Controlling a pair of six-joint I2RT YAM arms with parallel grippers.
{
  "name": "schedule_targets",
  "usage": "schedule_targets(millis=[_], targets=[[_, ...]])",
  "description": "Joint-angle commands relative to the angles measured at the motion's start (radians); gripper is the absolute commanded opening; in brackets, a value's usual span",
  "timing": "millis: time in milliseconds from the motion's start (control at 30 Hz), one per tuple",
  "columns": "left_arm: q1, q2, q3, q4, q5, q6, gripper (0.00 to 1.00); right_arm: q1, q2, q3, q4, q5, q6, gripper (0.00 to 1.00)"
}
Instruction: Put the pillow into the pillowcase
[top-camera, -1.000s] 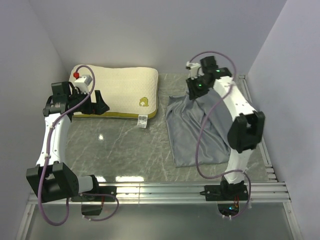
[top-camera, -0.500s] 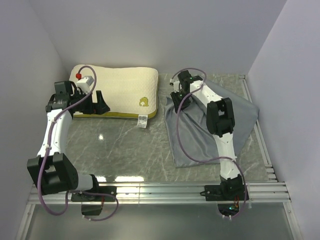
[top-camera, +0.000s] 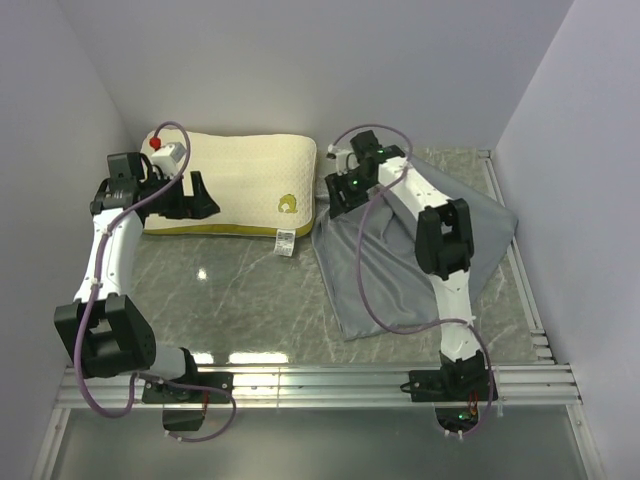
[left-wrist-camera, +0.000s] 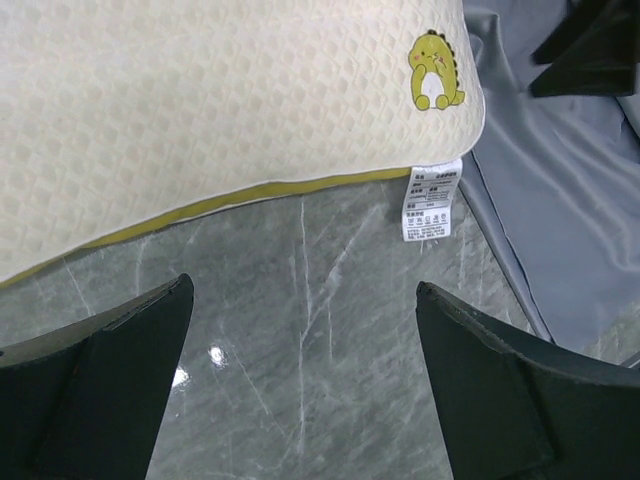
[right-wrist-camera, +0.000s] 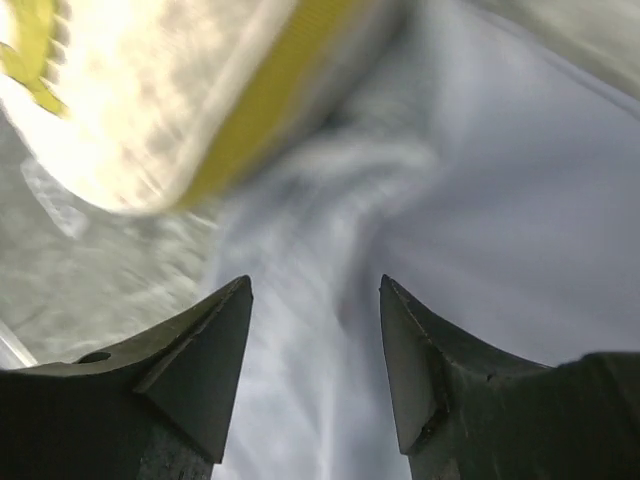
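The cream pillow lies at the back left, with its yellow-green logo and white label tag at its near right corner. The blue-grey pillowcase lies wrinkled to its right, its left edge close to the pillow. My left gripper is open and empty over the pillow's near edge; its wrist view shows bare table between the fingers and the pillow beyond. My right gripper is at the pillowcase's far left corner, its jaws partly closed with fabric between them, next to the pillow.
Walls close in the table on the left, back and right. A metal rail runs along the near edge by the arm bases. Marble tabletop shows in front of the pillow.
My right gripper has moved left and down toward the pillow, dragging the pillowcase with it; the fabric stayed in place on the right and its left edge slid leftward. The left gripper barely moved.
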Motion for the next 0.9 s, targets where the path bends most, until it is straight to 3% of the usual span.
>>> schedule_targets(millis=[0, 67, 267, 533, 700, 867], targets=[[0.0, 0.02, 0.054, 0.017, -0.006, 0.031, 0.99, -0.078, -0.21, -0.092, 0.137, 0.235, 0.022, 0.62], [-0.004, 0.038, 0.061, 0.02, -0.021, 0.045, 0.99, -0.096, -0.205, -0.099, 0.136, 0.382, 0.008, 0.61], [-0.021, 0.109, 0.1, 0.029, -0.065, 0.074, 0.99, -0.144, -0.095, -0.071, 0.084, 0.487, -0.032, 0.54], [-0.057, 0.239, 0.156, 0.093, -0.208, 0.125, 0.99, -0.162, -0.009, -0.11, 0.096, 0.659, -0.072, 0.55], [-0.08, 0.414, 0.278, 0.112, -0.363, 0.171, 0.99, -0.256, 0.121, 0.117, -0.054, 0.659, -0.046, 0.55], [-0.08, 0.601, 0.433, 0.095, -0.516, 0.201, 0.99, -0.352, 0.161, 0.159, -0.084, 0.685, -0.05, 0.55]])
